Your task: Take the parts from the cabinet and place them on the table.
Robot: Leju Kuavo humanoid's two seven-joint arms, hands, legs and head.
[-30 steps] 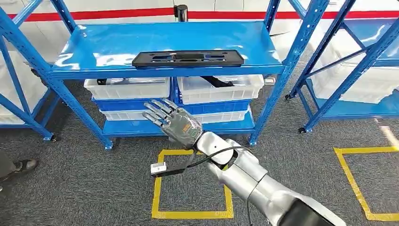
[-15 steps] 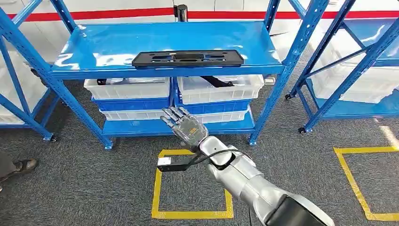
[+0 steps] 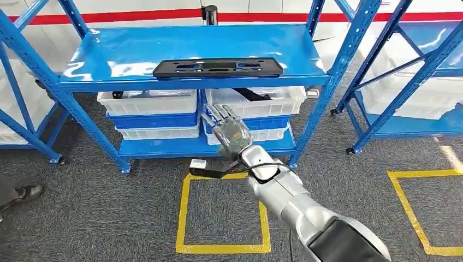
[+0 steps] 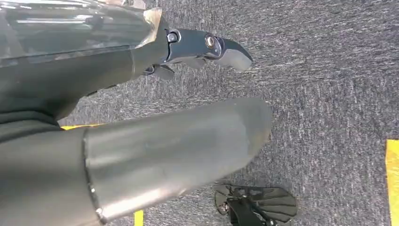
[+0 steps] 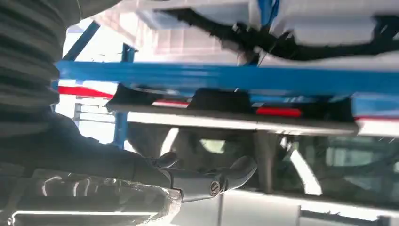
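Two white plastic bins [image 3: 147, 101] sit under the glossy blue metal shelf [image 3: 136, 52] carrying a flat black plastic part [image 3: 218, 67]; right robot hand [image 3: 229, 130] empty, fingers apart, above grey carpet [image 3: 98, 213].

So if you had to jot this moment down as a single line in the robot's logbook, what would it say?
stage: reaching | right hand: open, raised before blue rack, holds nothing | black part: flat on top shelf, untouched | left hand: hangs over carpet

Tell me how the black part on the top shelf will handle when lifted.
The black part looks flat, long and thin with cut-outs, so probably light and fairly stiff, though it may flex at the ends. Lying flat on the glossy shelf, it may slide rather than tip if pushed.
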